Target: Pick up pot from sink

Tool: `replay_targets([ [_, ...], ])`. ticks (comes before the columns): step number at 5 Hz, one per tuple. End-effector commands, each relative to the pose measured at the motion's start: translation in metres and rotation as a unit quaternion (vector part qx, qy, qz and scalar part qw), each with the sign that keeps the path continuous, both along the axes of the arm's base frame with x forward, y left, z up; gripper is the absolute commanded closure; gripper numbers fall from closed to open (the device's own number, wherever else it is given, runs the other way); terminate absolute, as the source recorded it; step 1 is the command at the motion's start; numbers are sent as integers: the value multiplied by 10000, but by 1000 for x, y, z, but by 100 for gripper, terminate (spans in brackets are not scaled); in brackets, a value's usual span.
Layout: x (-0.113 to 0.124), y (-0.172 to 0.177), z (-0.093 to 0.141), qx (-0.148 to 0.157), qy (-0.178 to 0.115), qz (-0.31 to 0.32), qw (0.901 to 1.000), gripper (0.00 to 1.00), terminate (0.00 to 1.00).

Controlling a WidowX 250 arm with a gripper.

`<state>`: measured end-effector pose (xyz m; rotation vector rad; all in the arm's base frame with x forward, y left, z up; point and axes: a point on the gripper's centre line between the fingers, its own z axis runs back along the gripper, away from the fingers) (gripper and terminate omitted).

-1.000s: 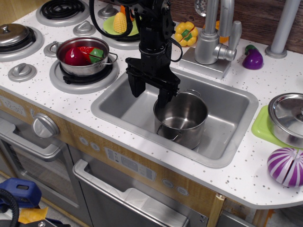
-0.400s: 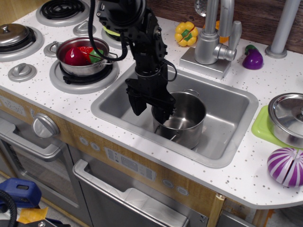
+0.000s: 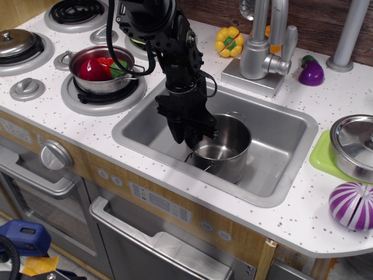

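Pot [image 3: 224,146]: steel, upright, open top, no lid; sits in sink basin, centre-right, nearer front wall; small loop handle visible at far rim; inside looks empty, shiny.
Sink [image 3: 285,125]: steel rect. basin set in white speckled counter [image 3: 87,125]; pot is the only item inside.
My gripper [image 3: 192,133]: black, pointing down into basin at pot's left rim; fingers narrowed, drawn together over the near-left wall of pot, rim sitting between them; looks like contact w/ rim, but firm clamp cannot be confirmed from this angle.
My arm [image 3: 169,41]: black, cabled; comes down from upper left, crossing over back edge of sink.
Faucet [image 3: 265,44]: grey, behind sink, on its base plate; well apart from pot.
Yellow pepper [image 3: 228,41]: on counter just left of faucet.
Eggplant [image 3: 311,71]: purple, on counter right of faucet.
2nd pot [image 3: 105,70]: on front burner left of sink; red + green toy veg inside.
Lidded pan [image 3: 16,42]: far-left burner.
Steel lid [image 3: 356,140]: right edge, resting on green plate [image 3: 322,157].
Purple-striped veg [image 3: 352,205]: on counter, just in front of green plate.
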<state>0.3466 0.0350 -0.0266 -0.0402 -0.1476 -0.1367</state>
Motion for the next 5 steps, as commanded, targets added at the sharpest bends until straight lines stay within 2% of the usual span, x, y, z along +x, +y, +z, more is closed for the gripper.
replay_targets([
  [1, 9, 9, 25, 52, -72, -235, 9997, 100, 0],
  [4, 40, 24, 117, 800, 288, -1074, 9906, 100, 0],
  [5, 44, 20, 136, 985, 204, -1307, 9863, 100, 100],
])
